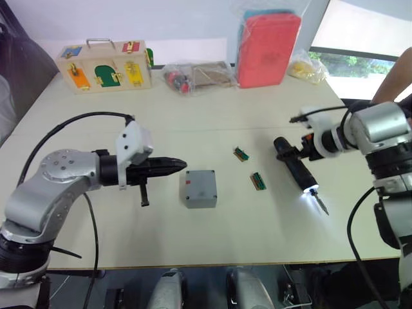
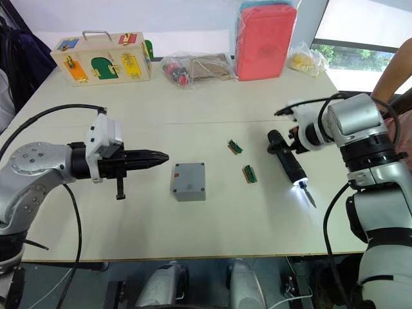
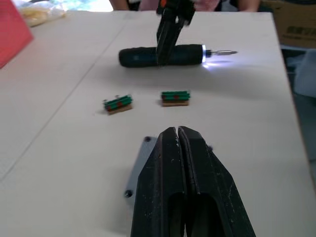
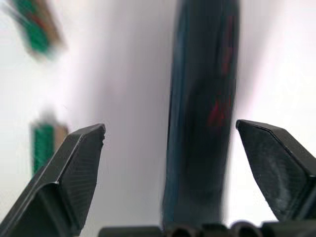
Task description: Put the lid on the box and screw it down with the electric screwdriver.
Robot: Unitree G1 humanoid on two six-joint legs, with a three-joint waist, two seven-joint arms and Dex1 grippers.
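The grey box (image 1: 201,201) stands mid-table, a red mark near one corner. A flat grey lid (image 1: 201,183) with corner holes lies on top of it. My left gripper (image 1: 183,165) is shut and empty, its tip just left of and behind the box, pointing right. To the right lies the black electric screwdriver (image 1: 297,168) flat on the table, its tip light on and the bit toward the front edge. My right gripper (image 4: 170,127) is open, its fingers (image 4: 74,163) standing apart on either side of the screwdriver's body.
Two small green connector pieces (image 1: 241,153) (image 1: 258,181) lie between box and screwdriver. Along the far edge stand a wooden latch box (image 1: 103,64), plastic bags (image 1: 193,76) and a red pouch (image 1: 267,48). A person's arm (image 1: 393,77) shows at far right.
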